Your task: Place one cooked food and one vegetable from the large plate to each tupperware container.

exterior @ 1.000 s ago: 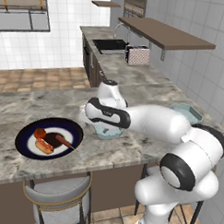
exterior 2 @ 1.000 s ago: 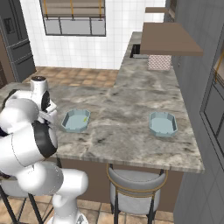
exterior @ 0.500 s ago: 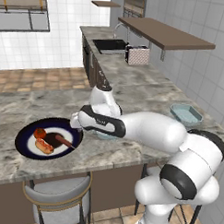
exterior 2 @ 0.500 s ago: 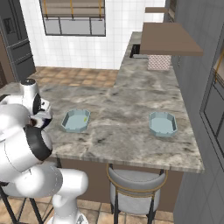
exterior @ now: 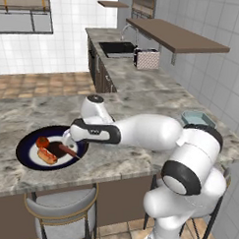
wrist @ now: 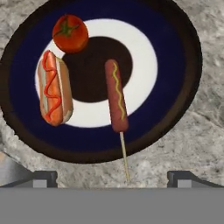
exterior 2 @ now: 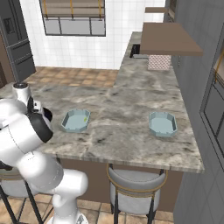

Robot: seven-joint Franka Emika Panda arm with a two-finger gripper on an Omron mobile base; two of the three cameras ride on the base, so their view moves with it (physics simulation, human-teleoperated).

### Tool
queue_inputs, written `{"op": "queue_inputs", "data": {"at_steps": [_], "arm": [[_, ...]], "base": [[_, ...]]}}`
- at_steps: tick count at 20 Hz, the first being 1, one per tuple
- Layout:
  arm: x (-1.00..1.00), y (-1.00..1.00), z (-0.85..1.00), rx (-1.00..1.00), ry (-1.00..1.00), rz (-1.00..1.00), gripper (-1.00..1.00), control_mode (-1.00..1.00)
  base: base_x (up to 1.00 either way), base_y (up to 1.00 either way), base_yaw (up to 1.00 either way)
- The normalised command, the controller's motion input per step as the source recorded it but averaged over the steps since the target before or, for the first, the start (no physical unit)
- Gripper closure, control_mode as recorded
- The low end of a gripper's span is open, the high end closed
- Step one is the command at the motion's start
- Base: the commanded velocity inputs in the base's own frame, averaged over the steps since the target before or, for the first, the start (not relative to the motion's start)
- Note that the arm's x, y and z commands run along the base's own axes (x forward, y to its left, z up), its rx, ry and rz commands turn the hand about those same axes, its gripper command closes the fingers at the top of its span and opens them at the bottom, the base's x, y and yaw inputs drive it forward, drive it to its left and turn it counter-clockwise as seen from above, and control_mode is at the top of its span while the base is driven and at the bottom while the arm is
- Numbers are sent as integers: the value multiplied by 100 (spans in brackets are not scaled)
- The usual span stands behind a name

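Hand view looks straight down on the large plate (wrist: 175, 57), which sits on the marbled worktop (wrist: 205, 131). Three pieces of food lie on it: a tomato (wrist: 70, 33) at the upper left, a sausage in a bun (wrist: 54, 92) just below it, and a bare sausage on a stick (wrist: 116, 101) across the dark centre, its thin stick reaching over the navy rim toward the camera. The end effector (wrist: 112, 180) shows two dark tips set far apart at the bottom edge, with nothing between them, so it is wide open and empty, poised above the near rim of the plate.

From the left base view, the arm reaches across the worktop to the plate (exterior: 27, 143), with the hand above its right side. A container (exterior: 198, 118) sits well apart at the far right.

The right base view shows both tubs: the near container (exterior 2: 75, 120) holds a tiny pale-green speck, while the far container (exterior 2: 162, 124) looks bare.

Judging by this, the task is at an early stage. One vegetable piece appears delivered to the near tub; both cooked pieces and the tomato are not yet moved. Left to do: a sausage into each tub and the tomato into the far one. The stick sausage, lying nearest the open tips, seems the likely next pick.
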Motion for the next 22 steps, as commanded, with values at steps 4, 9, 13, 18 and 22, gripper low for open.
{"op": "queue_inputs", "data": {"at_steps": [4,9,13,18,22], "arm": [[37,4,-19,-4,1,5,-100,-100],[18,22,-30,-10,3,0,-100,-100],[10,21,-31,-6,0,0,-100,-100],[24,17,-32,-4,0,0,-100,-100],[28,22,-22,-1,0,0,-100,-100]], "base": [[0,0,0],[0,0,0],[0,0,0],[0,0,0],[0,0,0]]}}
